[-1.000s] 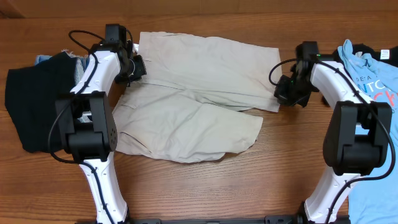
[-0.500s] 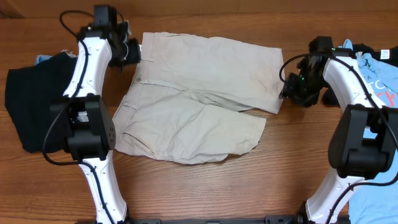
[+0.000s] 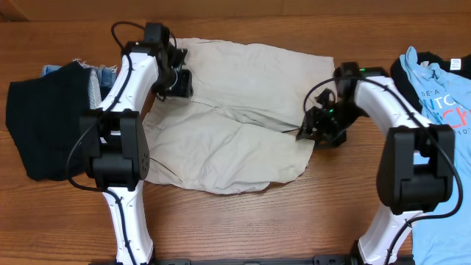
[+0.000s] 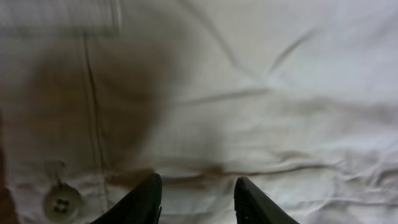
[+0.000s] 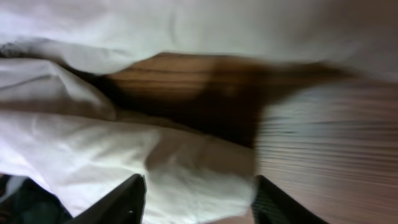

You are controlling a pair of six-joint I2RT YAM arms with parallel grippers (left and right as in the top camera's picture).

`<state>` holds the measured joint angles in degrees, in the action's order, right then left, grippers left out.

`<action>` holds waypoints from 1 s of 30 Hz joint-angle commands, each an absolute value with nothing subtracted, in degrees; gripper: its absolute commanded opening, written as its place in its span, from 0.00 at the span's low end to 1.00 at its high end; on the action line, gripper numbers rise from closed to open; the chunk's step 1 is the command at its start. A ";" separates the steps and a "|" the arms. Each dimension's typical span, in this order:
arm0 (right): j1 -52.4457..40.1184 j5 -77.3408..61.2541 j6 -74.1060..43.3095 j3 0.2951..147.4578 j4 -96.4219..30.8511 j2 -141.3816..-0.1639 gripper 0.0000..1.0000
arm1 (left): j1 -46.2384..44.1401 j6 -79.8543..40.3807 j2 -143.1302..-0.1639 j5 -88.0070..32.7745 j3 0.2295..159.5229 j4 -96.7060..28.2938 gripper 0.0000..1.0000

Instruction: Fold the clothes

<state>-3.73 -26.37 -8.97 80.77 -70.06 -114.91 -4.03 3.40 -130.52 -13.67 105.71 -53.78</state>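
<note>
1. Shorts (image 3: 235, 110) lie flat in the middle of the table (image 3: 243, 228), closer to the far edge.
2. Their long way runs side to side: waist toward the left edge, leg ends toward the right edge.
3. One leg lies by the far edge. The other is nearer the front edge.
4. The left gripper (image 3: 179, 79) is over the waist, at the middle of the shorts' left edge, near a button (image 4: 60, 203). Its fingers are apart and hold nothing.
5. The right gripper (image 3: 316, 131) is at the leg ends. Its fingers are spread wide, with cloth between them but not pinched.
6. I think each arm is nearest its own end, so the fold may bring the near leg over the far one.
</note>
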 commanded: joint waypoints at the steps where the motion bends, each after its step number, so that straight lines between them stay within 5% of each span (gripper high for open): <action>1: -5.54 -28.84 -12.01 79.72 -68.01 -113.30 0.29 | -3.73 4.73 -130.02 -11.55 102.19 -52.71 0.41; 5: -4.67 -29.23 -12.01 80.97 -63.46 -113.23 0.04 | -3.70 4.75 -130.02 -8.75 100.51 -51.48 0.41; 17: 5.39 -28.60 -12.23 87.50 -43.31 -113.25 0.05 | -2.17 -1.28 -130.02 -1.04 99.59 -47.68 0.37; 19: 5.39 -28.60 -12.21 87.50 -41.12 -113.25 0.42 | -1.69 -3.22 -130.02 -1.04 99.59 -46.50 0.38; 21: 5.39 -28.58 -11.94 87.50 -42.26 -113.25 0.59 | -1.17 -5.76 -130.02 -1.06 99.59 -45.52 0.38; 30: 4.64 -31.44 -3.84 87.39 -65.76 -113.25 0.62 | 1.39 -9.04 -130.02 -4.80 99.59 -44.29 0.40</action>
